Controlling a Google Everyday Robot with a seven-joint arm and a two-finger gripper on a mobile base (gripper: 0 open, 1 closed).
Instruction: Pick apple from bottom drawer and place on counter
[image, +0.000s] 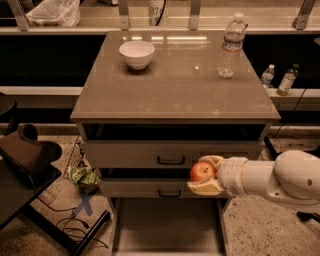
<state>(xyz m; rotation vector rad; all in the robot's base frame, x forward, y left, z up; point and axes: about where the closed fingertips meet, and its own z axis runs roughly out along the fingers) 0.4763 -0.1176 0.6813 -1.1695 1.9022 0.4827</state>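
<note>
The tool (203, 174) sits at the lower right of centre, at the end of a thick white arm (280, 180) that reaches in from the right edge of the frame. Its two cream fingers (212, 160) are closed on the apple (201, 171), one above the fruit and one below it, so the jaws stand only as wide as the apple itself. The apple is red-orange with a paler patch. It hangs in the air in front of the cabinet's lower drawer fronts, touching nothing but the tool.

Below it, the bottom drawer (165, 225) is pulled out toward the lower edge of the frame, and its flat grey floor and thin side rails show. The apple is above the drawer's rear right part and well below the bench (175, 90).

Two closed drawer fronts lie behind the tool, each with a black handle (171, 161). The lower handle (170, 193) is just left of the tool's lower finger. A dark open slot (175, 132) runs under the bench's thin edge.

On the glossy bench, a white bowl (136, 53) stands at the upper left and a clear water bottle (231, 46) stands upright at the upper right, the two well apart. Beyond the bench's right edge, two small bottles (268, 75) stand on a ledge.

At the left of the frame, a brown object (25, 150) rests on a dark bench (15, 192). A green packet (82, 176) lies beside the cabinet, with cables (75, 225) on the speckled floor.
</note>
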